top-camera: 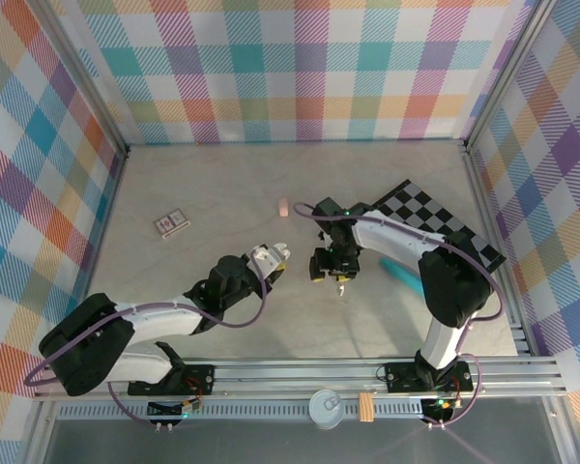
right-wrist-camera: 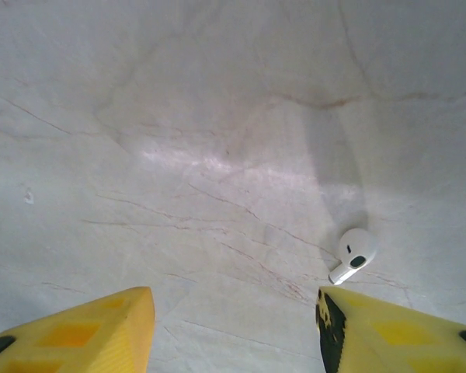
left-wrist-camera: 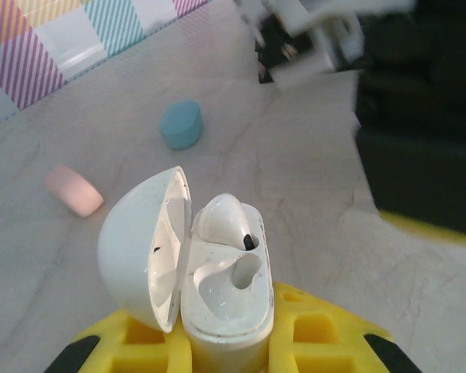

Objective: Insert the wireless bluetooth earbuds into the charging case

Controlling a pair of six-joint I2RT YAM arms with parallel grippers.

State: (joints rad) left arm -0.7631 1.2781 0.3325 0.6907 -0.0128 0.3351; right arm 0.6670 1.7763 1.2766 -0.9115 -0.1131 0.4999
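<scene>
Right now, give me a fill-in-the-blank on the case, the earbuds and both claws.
1. The left claw is shut on the charging case, whose lid stands ____.
2. Inside the case, ____ seated earbud fills a slot; the other slot is empty.
3. The loose earbud lying on the table by the right claw is ____ in colour.
4. The right claw's jaws stand ____.
Missing words: open; one; white; open.

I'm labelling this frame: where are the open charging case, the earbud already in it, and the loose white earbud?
open charging case [left-wrist-camera: 225, 342], left wrist view, front of its lower body.
seated earbud [left-wrist-camera: 220, 218], left wrist view, its rounded head.
loose white earbud [right-wrist-camera: 357, 247], right wrist view, its rounded head.
</scene>
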